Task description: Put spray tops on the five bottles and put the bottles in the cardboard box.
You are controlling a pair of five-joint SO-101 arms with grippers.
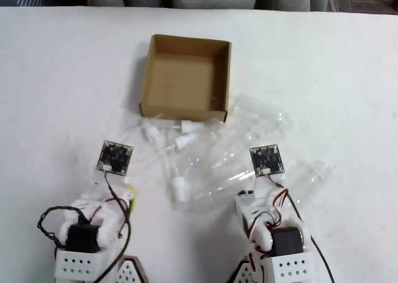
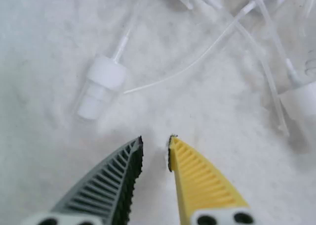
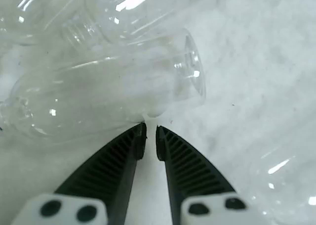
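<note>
High: cardboard box [image 1: 183,78] open-topped and empty, mid-desk toward the far edge. Clear bottles [image 1: 219,171] lie on their sides in a heap off the box's near-right corner. One outlier [image 1: 311,174] lies nearer the right edge. Loose spray tops [image 1: 180,188] are scattered in front of the box's near wall, on the heap's left side. Left arm [image 1: 87,233] and right arm [image 1: 277,239] sit at the near edge.

Left wrist: left gripper [image 2: 155,148] low over the white desk [image 2: 49,151]. Its grey and yellow fingers are slightly apart with nothing between them. One spray top [image 2: 101,84] lies on its side just ahead of the tips, dip tube attached. More tops and tubes lie further out.

Right wrist: right gripper [image 3: 150,136] has its fingers nearly together, a thin slit, holding nothing. The tips are right at the side of a lying bottle [image 3: 98,94]; can't tell if they touch. A second bottle [image 3: 123,10] lies against it on the far side, and a third [image 3: 289,178] is beside the gripper.
</note>
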